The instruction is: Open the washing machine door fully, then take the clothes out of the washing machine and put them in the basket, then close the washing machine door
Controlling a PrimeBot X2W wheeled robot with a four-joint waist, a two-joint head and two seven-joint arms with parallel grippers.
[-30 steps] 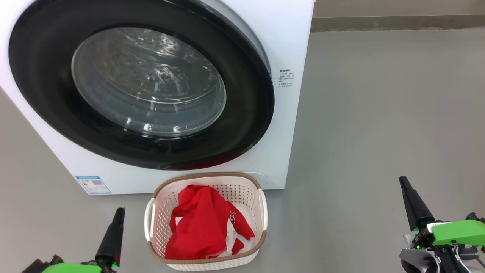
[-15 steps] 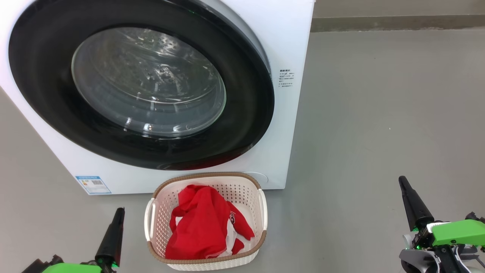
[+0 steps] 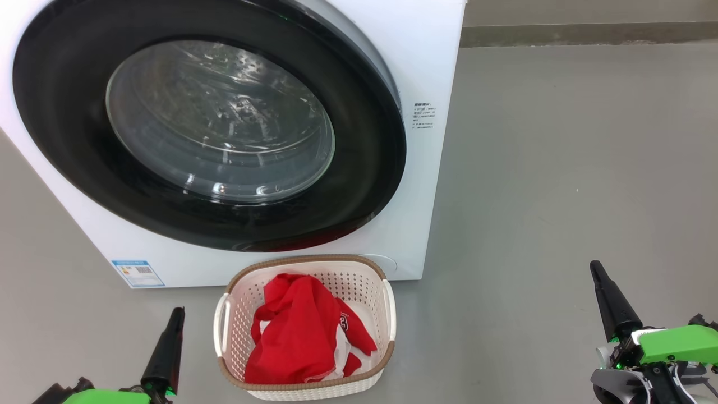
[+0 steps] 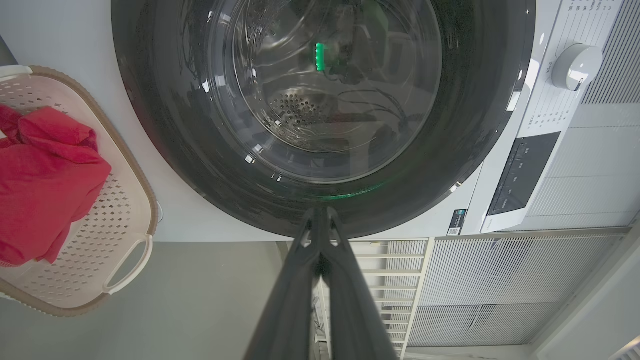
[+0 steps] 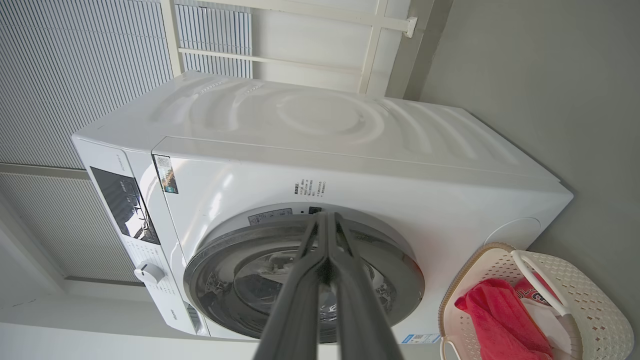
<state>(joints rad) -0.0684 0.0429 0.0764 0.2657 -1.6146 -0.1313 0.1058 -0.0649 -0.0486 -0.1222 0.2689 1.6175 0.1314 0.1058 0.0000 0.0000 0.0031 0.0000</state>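
Currently both claws are idle. My left gripper (image 3: 175, 320): two long dark fingers pressed together, holding nothing, low and apart from the front of the big white box-shaped washing machine (image 3: 432, 67), toward its left side. Right gripper (image 3: 597, 275): same, fingers together, empty, well off to the right of the washing machine's front corner.

The very large round door (image 3: 367, 168), glossy black rim and bulging clear glass, looks flush against the washing machine. Through the glass I see bare steel drum (image 3: 224, 112), no fabric.

Bright red clothes (image 3: 297, 331) with white parts lie heaped in the small cream perforated plastic basket (image 3: 359, 279) with brown woven-look rim. It sits on the grey floor (image 3: 561, 168) just in front of the washing machine, under the door's lower edge.

My read: task looks done.

Handling notes:
- Clothes are light and limp, will drape and snag. Pinch a raised fold on top.
- Door is stiff and hinged, rim slick. Hook its free edge; can't tell where the recess is.
- Basket is light and rigid, would skid if nudged. Take a side handle (image 3: 389, 317).
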